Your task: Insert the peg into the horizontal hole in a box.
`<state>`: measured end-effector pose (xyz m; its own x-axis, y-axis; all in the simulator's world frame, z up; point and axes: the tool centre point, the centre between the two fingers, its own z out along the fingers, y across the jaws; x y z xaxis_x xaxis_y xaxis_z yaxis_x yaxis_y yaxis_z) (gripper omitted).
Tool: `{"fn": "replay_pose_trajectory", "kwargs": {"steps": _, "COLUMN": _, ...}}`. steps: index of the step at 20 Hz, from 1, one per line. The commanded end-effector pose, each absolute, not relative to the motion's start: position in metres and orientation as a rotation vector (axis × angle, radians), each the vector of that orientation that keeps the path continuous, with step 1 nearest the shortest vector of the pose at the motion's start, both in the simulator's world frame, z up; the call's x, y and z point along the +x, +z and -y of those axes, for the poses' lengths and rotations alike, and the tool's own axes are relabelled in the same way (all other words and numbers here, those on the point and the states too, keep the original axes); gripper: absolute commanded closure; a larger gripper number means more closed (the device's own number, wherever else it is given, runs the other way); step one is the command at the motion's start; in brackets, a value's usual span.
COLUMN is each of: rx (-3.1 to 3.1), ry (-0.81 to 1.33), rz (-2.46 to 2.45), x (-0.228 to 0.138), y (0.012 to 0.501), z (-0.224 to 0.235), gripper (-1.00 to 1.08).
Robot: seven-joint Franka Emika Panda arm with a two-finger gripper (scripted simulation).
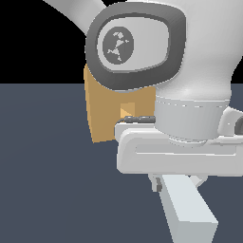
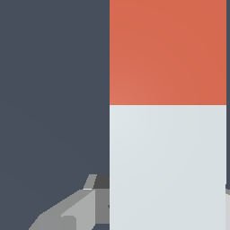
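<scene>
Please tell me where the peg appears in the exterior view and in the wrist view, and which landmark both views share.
Exterior view: the peg is at the lower right, a pale bar slanting down from under the gripper; its red end is not visible.
Wrist view: the peg fills the picture's right half, red part above the pale part.
Shared landmark: the gripper's grey finger beside the peg's pale part.

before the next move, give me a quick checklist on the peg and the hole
1. Peg between the gripper fingers: ok, wrist view shows it filling the gap.
2. Red end leads, away from the gripper: ok.
3. Hole in the box visible: ok, partly, the arm covers much of the face.
4. Peg lined up with hole: cannot tell.
5. Peg already entered: not ok, not inserted yet.
</scene>
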<state>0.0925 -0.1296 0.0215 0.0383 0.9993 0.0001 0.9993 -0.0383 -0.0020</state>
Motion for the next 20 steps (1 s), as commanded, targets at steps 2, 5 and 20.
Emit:
{"fn": "replay_pose_trajectory", "kwargs": {"steps": 2, "rx": -2.245, "ry": 0.001, "rz": 2.197, "x": 0.093, "y": 0.026, "z": 0.126, "gripper": 1.08}}
{"fn": "replay_pose_trajectory", "kwargs": {"steps": 5, "rx": -2.205, "ry": 0.001, "rz": 2.238, "x": 0.093, "y": 0.034, "z": 0.120, "gripper": 1.08}}
{"fn": "replay_pose_trajectory", "kwargs": {"steps": 20, "rx": -1.848, "ry": 0.001, "rz": 2.541, "x": 0.081, "y": 0.101, "z": 0.067, "gripper": 1.08}}
